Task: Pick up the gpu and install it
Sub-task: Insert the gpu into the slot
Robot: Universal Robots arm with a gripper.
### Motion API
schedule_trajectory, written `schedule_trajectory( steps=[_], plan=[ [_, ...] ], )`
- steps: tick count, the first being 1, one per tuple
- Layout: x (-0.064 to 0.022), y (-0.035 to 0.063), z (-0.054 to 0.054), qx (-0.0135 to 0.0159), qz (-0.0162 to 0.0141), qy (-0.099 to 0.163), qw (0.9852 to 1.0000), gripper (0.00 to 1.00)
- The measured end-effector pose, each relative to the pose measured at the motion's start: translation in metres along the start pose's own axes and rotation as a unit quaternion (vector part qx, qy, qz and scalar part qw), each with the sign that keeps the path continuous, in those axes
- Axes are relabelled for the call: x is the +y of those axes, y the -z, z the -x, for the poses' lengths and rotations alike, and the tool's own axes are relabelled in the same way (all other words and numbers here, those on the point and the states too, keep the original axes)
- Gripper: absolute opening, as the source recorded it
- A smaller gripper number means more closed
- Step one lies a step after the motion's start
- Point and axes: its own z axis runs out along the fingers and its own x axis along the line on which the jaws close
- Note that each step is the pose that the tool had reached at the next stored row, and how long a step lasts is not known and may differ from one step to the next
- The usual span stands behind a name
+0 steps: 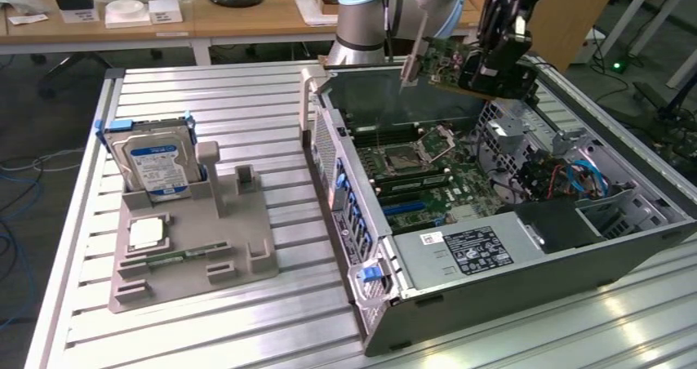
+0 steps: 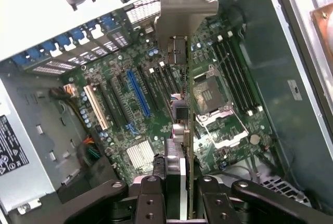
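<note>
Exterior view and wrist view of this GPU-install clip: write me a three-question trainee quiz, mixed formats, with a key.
1. True or false: the gpu lies on the grey holder.
2. Multiple choice: the gripper is A) over the open computer case, B) over the hard drive, C) over the wooden desks.
3. Fill in: in the wrist view, the card's metal ___ points away from the gripper, toward the case's rear panel.

Key: 1 false, it is held in the air; 2 A; 3 bracket.

Labels on hard drive and power supply; print illegible.
</note>
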Motion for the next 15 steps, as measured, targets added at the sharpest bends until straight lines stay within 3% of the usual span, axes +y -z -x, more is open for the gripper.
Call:
schedule_trajectory(
  steps=[7, 13, 15],
  plan=[
    [0.0, -0.0004, 0.0, 0.0006, 0.0007, 0.05, 0.9988, 0.28],
    [-0.0001, -0.0023, -0.0004, -0.0001, -0.0019, 0.089, 0.996, 0.28],
    [-0.0001, -0.003, -0.0006, 0.0006, -0.0045, 0.092, 0.9958, 0.28]
  ],
)
